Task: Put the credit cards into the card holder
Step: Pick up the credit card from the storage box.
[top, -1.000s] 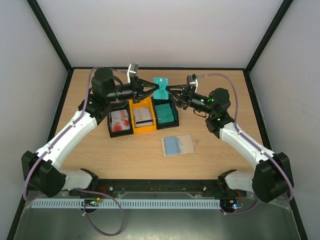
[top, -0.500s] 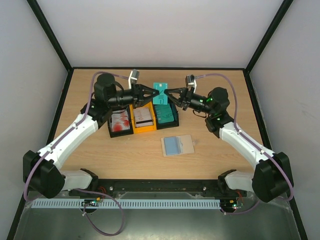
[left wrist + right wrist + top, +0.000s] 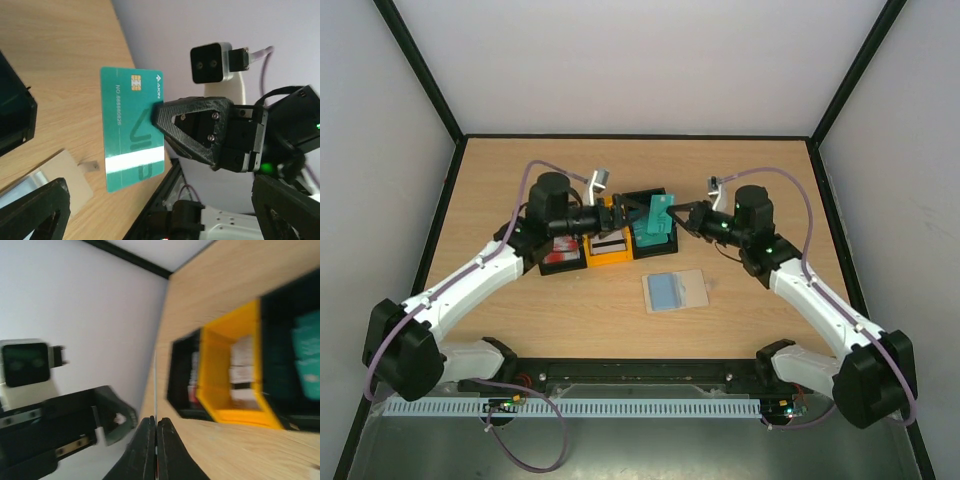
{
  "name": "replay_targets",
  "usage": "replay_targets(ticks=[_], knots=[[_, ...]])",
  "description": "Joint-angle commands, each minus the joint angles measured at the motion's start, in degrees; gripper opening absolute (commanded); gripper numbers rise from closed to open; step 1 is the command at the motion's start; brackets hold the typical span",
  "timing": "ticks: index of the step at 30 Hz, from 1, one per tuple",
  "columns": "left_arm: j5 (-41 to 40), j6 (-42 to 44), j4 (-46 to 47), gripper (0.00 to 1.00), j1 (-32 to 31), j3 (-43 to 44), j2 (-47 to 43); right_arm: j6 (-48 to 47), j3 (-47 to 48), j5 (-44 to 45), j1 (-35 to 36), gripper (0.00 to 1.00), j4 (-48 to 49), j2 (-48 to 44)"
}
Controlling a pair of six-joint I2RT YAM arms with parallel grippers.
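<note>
Clamped tight on a teal card (image 3: pixel 658 212), the right gripper (image 3: pixel 678 214) – card tilted on edge, above the trays (image 3: pixel 610 261). Opposite, spread wide and gripping nothing, the left gripper (image 3: pixel 626 212), just beside the card. Below, in the trays: a red-blotched card (image 3: pixel 560 257), a striped card (image 3: pixel 608 243), more teal in the third. Nearer the bases, flat and open on the table (image 3: pixel 760 180) – the card holder (image 3: pixel 676 290), well apart from both grippers. Reaching inward from either side, both arms, wrists about level.
</note>
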Motion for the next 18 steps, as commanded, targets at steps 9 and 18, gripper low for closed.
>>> replay_targets(ticks=[9,18], knots=[[-7.66,6.81,8.64,1.00,-4.78,-11.39,3.33,-17.32,-5.83,14.37,-0.65,0.02,-22.65,-8.27],[-11.60,8.22,6.65,0.77,-9.20,-12.51,11.95,-18.50,-11.45,15.68,-0.65,0.02,-25.33,-4.00]])
